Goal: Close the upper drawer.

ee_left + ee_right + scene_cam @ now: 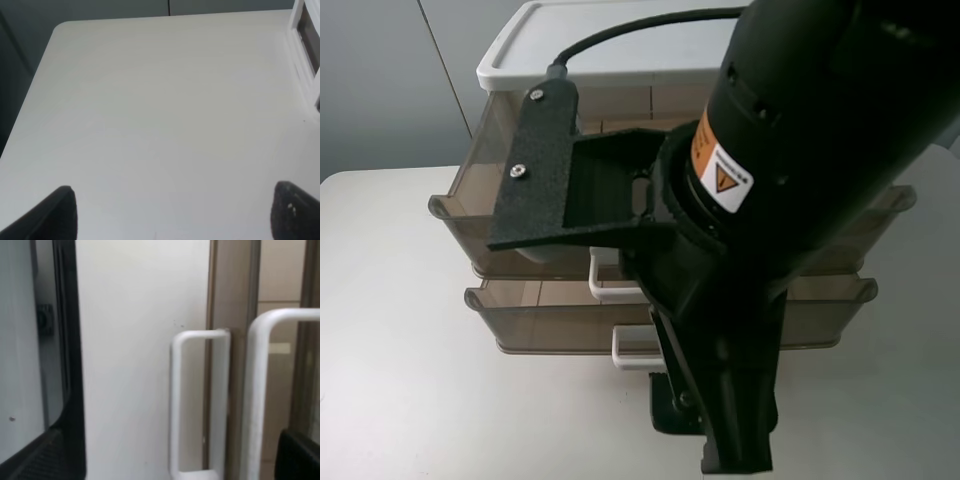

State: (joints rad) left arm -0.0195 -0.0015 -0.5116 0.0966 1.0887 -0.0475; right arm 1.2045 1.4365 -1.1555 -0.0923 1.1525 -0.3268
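The upper drawer (pixel 470 205) of smoky brown plastic stands pulled out of the white-topped drawer unit (pixel 610 45). Its white loop handle (pixel 603 283) shows large in the right wrist view (pixel 257 390). The shallower lower drawer (pixel 550 320) is pulled out too, with its own handle (pixel 632 352), also in the right wrist view (pixel 175 405). My right gripper (pixel 720 425) hangs in front of the drawers, open (pixel 170 460), touching neither handle. My left gripper (pixel 172 215) is open and empty over bare table; it does not show in the exterior view.
My right arm (pixel 790 150) hides the middle of both drawers in the exterior view. The white table (pixel 390 350) runs to a rounded corner (pixel 62 27) in the left wrist view. The unit's white frame (pixel 305 55) shows at that view's edge.
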